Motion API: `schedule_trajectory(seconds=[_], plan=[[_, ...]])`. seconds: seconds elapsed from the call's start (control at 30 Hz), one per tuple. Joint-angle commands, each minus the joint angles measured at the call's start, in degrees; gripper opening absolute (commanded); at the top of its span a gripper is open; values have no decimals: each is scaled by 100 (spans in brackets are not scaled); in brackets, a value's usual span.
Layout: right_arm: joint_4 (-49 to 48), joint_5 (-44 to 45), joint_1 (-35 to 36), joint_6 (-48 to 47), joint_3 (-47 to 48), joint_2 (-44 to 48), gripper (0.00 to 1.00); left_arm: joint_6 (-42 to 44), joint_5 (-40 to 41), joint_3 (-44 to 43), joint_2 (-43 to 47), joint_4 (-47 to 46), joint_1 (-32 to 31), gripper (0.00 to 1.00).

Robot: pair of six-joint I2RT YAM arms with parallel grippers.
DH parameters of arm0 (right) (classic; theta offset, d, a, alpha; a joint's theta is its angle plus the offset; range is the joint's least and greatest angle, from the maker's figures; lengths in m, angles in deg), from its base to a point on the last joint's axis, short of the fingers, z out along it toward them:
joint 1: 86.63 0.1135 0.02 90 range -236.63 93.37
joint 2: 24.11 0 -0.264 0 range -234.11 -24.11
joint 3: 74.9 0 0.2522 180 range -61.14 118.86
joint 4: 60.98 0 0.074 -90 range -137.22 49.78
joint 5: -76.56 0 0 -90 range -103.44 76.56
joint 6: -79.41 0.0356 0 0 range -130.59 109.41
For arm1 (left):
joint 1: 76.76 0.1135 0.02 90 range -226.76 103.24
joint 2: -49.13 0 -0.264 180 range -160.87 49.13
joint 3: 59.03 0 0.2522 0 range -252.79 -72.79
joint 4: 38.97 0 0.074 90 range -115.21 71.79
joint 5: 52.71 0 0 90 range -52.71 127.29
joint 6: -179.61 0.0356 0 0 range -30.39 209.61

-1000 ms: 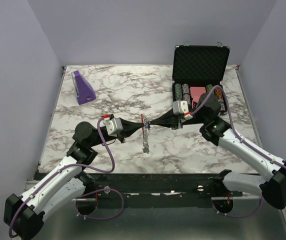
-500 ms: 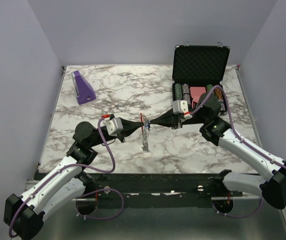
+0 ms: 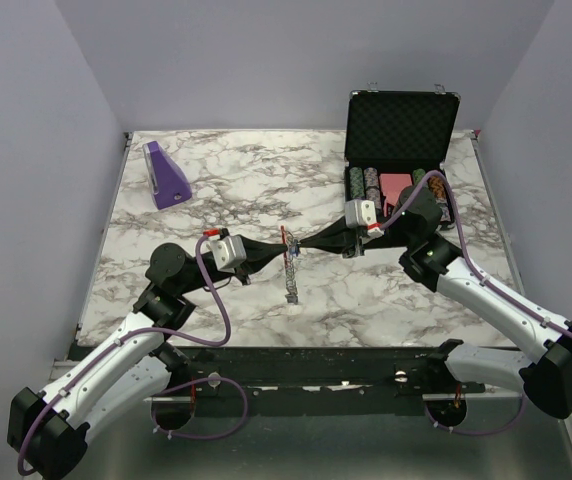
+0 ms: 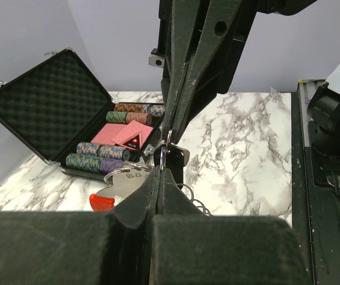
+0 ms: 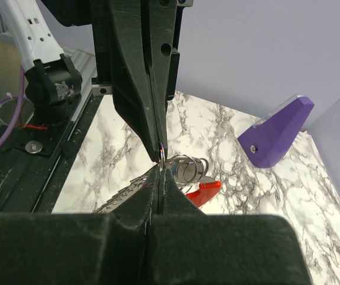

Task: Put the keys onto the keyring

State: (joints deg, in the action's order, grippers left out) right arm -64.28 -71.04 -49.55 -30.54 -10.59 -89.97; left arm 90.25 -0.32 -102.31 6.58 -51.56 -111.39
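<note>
My left gripper [image 3: 282,248] and right gripper [image 3: 296,246] meet tip to tip above the table's middle, both shut on a thin metal ring of the keyring [image 3: 286,240]. In the left wrist view my gripper [image 4: 160,171] pinches the ring edge; the red clip [image 4: 101,202] and a stamped silver tag [image 4: 126,181] hang left of it. In the right wrist view my gripper [image 5: 160,172] pinches the same ring, with silver ring loops [image 5: 188,168], the red clip [image 5: 203,191] and a grey strap [image 5: 119,196] beyond. A small blue key [image 3: 294,256] hangs at the junction; the other keys are hidden.
An open black case [image 3: 400,135] of poker chips and cards stands at the back right, also in the left wrist view [image 4: 39,110]. A purple wedge block [image 3: 166,176] stands at the back left, also in the right wrist view [image 5: 279,132]. The strap [image 3: 290,288] hangs down above the marble table [image 3: 226,190].
</note>
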Motion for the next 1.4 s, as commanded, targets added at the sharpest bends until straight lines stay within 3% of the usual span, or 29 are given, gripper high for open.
schedule_trajectory(seconds=[0.0, 1.37], plan=[[-166, 144, 27, 26, 140, 91, 0, 67, 87, -133, 80, -46, -35, 0], [-69, -49, 27, -1, 122, 30, 0, -21, 51, -133, 71, -151, -35, 0]])
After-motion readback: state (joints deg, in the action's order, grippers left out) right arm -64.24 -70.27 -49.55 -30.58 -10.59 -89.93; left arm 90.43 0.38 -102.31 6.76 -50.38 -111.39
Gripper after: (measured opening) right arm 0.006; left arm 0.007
